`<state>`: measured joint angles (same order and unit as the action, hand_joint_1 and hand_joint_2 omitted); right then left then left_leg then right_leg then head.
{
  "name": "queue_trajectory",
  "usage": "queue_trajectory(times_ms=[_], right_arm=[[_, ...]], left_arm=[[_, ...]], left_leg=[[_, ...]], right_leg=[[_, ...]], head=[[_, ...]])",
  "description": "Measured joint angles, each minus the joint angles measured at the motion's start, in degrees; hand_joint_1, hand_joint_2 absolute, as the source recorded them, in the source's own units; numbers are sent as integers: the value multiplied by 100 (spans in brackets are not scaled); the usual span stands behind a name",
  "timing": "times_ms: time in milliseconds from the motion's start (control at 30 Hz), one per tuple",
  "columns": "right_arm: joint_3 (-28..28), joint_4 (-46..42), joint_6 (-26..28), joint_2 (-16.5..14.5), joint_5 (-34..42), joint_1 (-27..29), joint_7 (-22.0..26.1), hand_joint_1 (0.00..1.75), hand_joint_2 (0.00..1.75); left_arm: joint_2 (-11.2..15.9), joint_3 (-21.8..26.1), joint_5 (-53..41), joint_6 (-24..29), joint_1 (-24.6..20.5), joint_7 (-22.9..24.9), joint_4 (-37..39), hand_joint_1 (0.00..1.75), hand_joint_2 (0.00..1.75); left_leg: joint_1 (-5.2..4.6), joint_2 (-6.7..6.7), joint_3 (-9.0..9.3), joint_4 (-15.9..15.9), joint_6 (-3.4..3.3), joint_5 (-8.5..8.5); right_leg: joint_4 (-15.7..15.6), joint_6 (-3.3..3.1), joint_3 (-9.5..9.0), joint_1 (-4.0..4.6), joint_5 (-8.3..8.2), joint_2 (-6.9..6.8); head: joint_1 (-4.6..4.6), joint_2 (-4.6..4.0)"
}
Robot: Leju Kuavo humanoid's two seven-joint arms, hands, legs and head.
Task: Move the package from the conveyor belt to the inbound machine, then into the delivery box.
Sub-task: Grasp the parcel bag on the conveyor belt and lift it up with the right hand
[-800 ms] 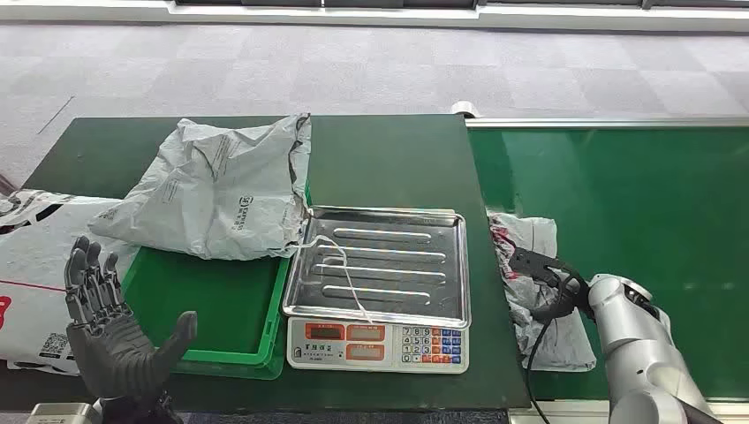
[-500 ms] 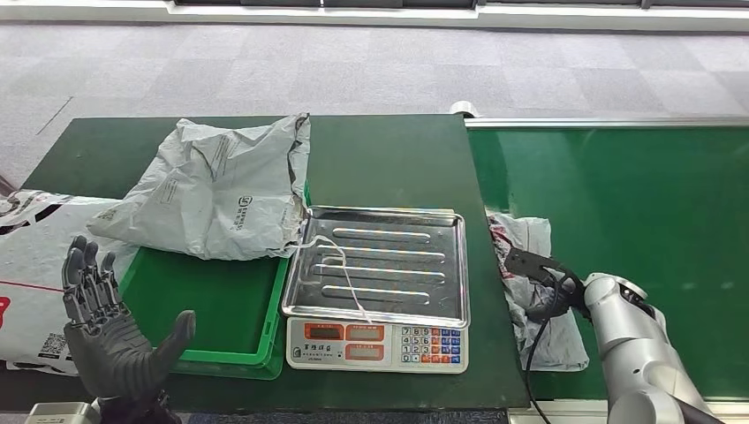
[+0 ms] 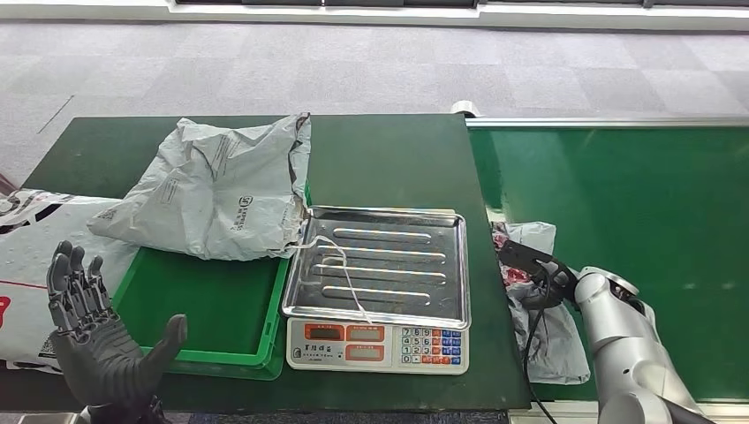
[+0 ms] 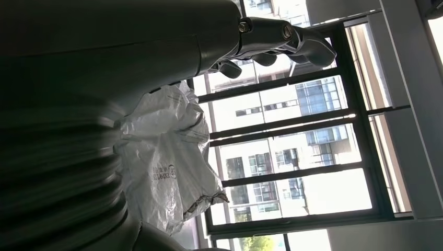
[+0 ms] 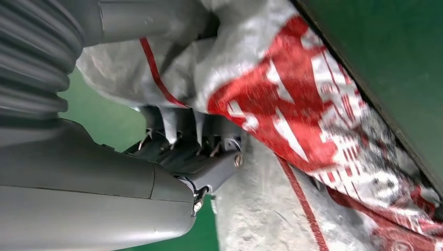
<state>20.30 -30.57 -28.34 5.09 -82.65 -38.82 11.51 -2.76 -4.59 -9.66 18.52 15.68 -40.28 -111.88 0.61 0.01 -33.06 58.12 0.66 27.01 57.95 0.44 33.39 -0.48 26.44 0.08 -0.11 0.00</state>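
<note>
At the near left, the left hand (image 3: 97, 340) is raised with fingers spread and nothing held. Behind it a white bag (image 3: 22, 265) lies on the counter (image 3: 389, 163), beside a green tray (image 3: 221, 305) on whose far edge a grey mailer (image 3: 216, 185) rests; the left wrist view shows that mailer against windows. A steel-topped scale (image 3: 380, 283) stands at centre, a white cord (image 3: 340, 269) lying across its pan. On the conveyor belt (image 3: 636, 194) just right of the scale lies the package (image 3: 539, 309), gripped by the right hand (image 3: 534, 274). In the right wrist view its fingers (image 5: 177, 130) are seen dug into the red-printed wrap.
</note>
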Motion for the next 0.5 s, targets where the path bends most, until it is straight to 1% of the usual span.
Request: queue_trajectory(times_ms=[100, 267, 400, 500], right_arm=[[-15, -253, -87, -37, -19, 81, -174, 175, 175], [-15, -851, -621, -109, -15, 223, -333, 175, 175], [-15, -1226, -661, -155, 23, 343, -349, 175, 175], [-15, -2014, -661, -262, 59, 624, -355, 175, 175]], left_arm=[[-25, 19, -4, -1, 38, 0, -28, 0, 175], [-66, 26, -24, -1, 114, -1, -89, 0, 175], [-88, 28, -38, -20, 132, 0, -107, 0, 175], [-103, 28, -57, -52, 134, 0, -113, 0, 175]], left_leg=[[0, -2, -2, 0, 0, 0], [0, -7, -4, 0, 0, 0], [0, -10, -4, 0, 0, 0], [0, -16, -4, 0, 0, 0]], right_leg=[[0, 0, 0, -1, 0, -3], [0, 0, 1, -2, 0, -8], [0, 0, 0, -1, 0, -12], [0, 0, 0, -1, 0, -17]], head=[[0, 0], [1, 0], [1, 0], [1, 0]])
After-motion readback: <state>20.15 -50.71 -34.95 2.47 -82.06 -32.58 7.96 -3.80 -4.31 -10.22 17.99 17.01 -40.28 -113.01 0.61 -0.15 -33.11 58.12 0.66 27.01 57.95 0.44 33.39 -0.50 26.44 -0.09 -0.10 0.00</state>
